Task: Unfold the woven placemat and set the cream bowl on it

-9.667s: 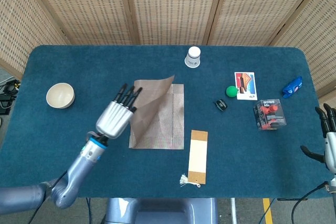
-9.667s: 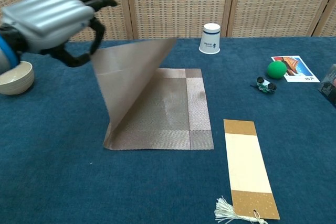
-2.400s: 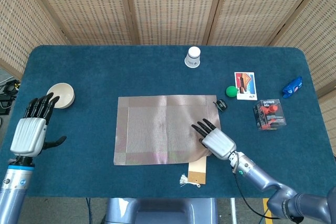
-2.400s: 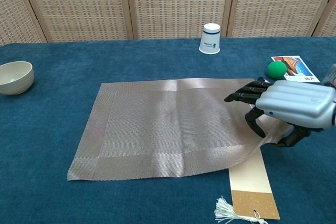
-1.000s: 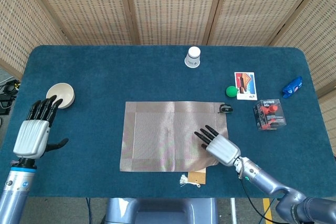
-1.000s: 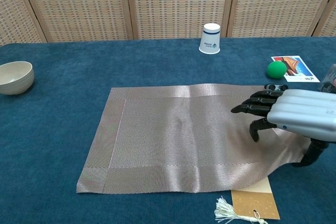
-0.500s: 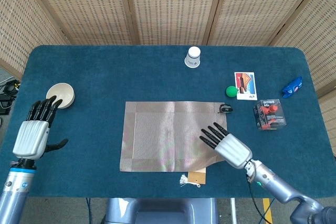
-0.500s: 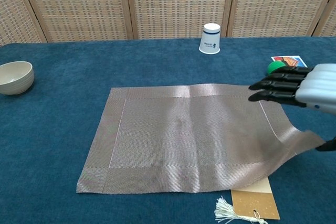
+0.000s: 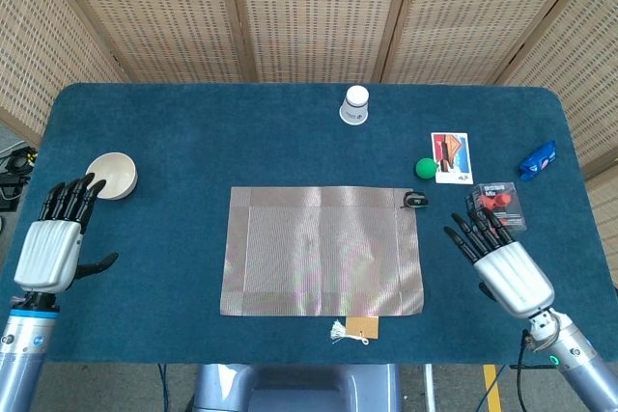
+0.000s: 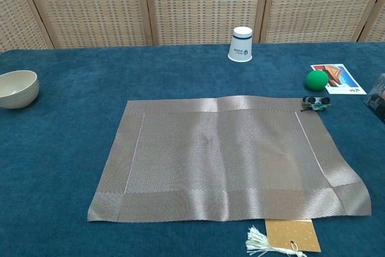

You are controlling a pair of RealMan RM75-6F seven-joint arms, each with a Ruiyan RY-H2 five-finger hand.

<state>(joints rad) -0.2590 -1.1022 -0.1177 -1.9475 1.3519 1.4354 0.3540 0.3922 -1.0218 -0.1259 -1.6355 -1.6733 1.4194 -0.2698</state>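
Placemat (image 9: 323,251) lies fully spread and flat on the blue table (image 9: 193,132), between my two hands and touched by neither. Fingers of my left hand (image 9: 48,248) are spread wide and hold nothing, thumb stuck out toward the mat; this hand hovers off the mat's left edge, well apart from it. The cream bowl (image 9: 111,175) sits just beyond my left fingertips (image 9: 70,192), upright, still on bare cloth and not on the mat. My right hand (image 9: 506,267) is likewise wide and empty, off the mat's right edge, fingers pointing away from me. Just ahead of those fingers stands a small dark box with red print (image 9: 496,207). A small black-and-green toy car sits at the mat's far right corner, and a green ball (image 9: 425,168) and picture card (image 9: 451,158) lie farther out. From under the mat's near edge a tan bookmark with a tassel (image 9: 353,330) pokes out. A white paper cup (image 9: 355,105) stands far ahead of both hands.
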